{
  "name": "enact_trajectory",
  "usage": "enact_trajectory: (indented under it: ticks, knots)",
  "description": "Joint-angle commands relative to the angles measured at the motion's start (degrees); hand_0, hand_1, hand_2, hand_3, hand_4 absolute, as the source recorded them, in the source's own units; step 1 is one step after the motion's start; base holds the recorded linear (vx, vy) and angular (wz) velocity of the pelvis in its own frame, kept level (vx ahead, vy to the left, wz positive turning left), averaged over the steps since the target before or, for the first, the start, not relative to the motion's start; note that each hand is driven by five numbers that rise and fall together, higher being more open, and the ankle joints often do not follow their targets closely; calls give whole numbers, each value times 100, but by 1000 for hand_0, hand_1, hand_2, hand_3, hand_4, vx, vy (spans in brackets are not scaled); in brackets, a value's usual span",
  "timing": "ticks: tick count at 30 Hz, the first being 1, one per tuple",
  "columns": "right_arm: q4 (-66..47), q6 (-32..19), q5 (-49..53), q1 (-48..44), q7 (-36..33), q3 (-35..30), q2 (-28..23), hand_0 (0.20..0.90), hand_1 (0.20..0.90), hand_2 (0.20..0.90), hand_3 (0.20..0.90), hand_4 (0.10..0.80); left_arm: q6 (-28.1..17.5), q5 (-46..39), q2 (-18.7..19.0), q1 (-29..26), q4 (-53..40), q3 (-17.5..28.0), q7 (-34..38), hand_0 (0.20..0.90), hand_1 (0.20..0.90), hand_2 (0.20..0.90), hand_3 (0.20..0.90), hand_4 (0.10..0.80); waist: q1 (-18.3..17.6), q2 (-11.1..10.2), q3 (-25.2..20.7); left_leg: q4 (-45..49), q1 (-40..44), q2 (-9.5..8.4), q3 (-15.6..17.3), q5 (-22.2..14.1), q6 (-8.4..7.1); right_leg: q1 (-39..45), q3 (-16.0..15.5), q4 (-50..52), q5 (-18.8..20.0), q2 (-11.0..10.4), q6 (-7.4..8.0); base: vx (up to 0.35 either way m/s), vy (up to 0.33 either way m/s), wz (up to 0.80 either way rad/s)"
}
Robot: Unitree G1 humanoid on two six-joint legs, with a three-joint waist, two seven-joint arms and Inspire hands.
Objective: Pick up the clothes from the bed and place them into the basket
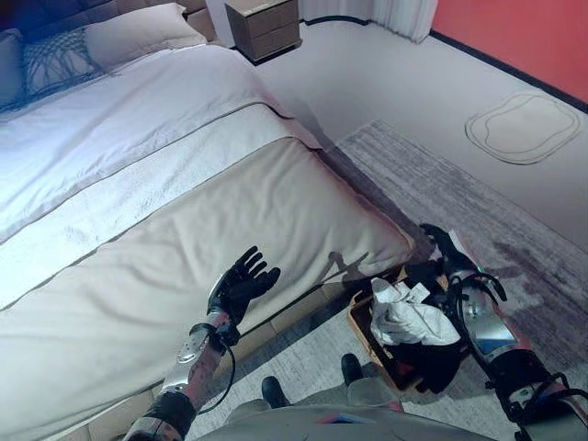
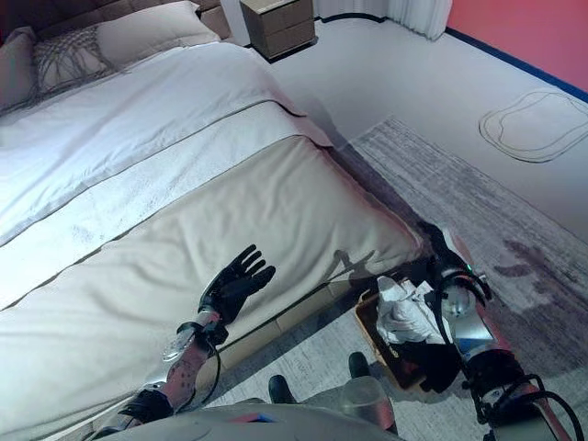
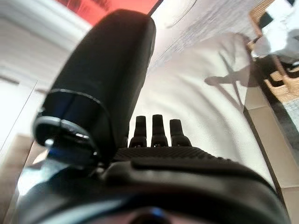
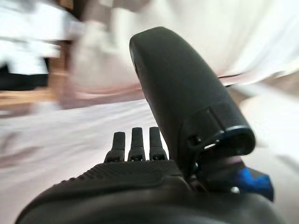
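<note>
White and black clothes [image 1: 410, 319] piled in the basket [image 1: 366, 336] on the floor, lower right of the frame, beside the bed [image 1: 165, 239]. Left hand [image 1: 241, 283] spread above the bed edge; right hand [image 1: 446, 244] straight-fingered, empty, just past the basket.

A wooden nightstand [image 1: 265, 26] is standing at twelve o'clock — pillows [image 1: 96, 41] are lying at eleven. A grey rug [image 1: 459, 197] is spreading across the floor toward three, and a pale oval mat [image 1: 524, 127] is lying at two — below a red wall [image 1: 528, 32].
</note>
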Motion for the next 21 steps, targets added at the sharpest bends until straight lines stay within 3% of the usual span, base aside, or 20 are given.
enact_trajectory:
  ticks: [1, 8, 16, 21]
  knots:
    - [-556, -790, -342, -730, -175, 90, -46, 900, 900, 900, 900, 800, -650, 692, 211, -264, -265, 152, 335, 900, 900, 900, 900, 800, 255, -372, -350, 34, -37, -228, -723, -433, 105, -141, -197, 137, 20, 42, -91, -4, 7, 35]
    - [-1107, -1086, -719, -733, 39, 563, -103, 900, 900, 900, 900, 800, -492, 1219, 376, -125, -481, 119, 854, 900, 900, 900, 900, 800, 599, -462, -519, 34, -194, -267, -1014, -339, 82, -3, -641, 63, -90, -22, -108, 4, 7, 37]
    - [-1250, -1048, -688, -423, -89, 931, 136, 900, 900, 900, 900, 800, -361, 1298, 479, 48, -735, 85, 756, 900, 900, 900, 900, 800, 1017, -564, -504, 34, -274, -308, -1372, -216, 109, 194, -1170, 80, -177, -107, -116, -6, -14, 36]
    - [-1121, -986, -521, -295, -229, 1052, 331, 900, 900, 900, 900, 800, -320, 1283, 533, 93, -861, 60, 735, 900, 900, 900, 900, 800, 1135, -587, -464, 34, -268, -318, -1475, -169, 125, 287, -1343, 83, -183, -125, -119, -18, -7, 24]
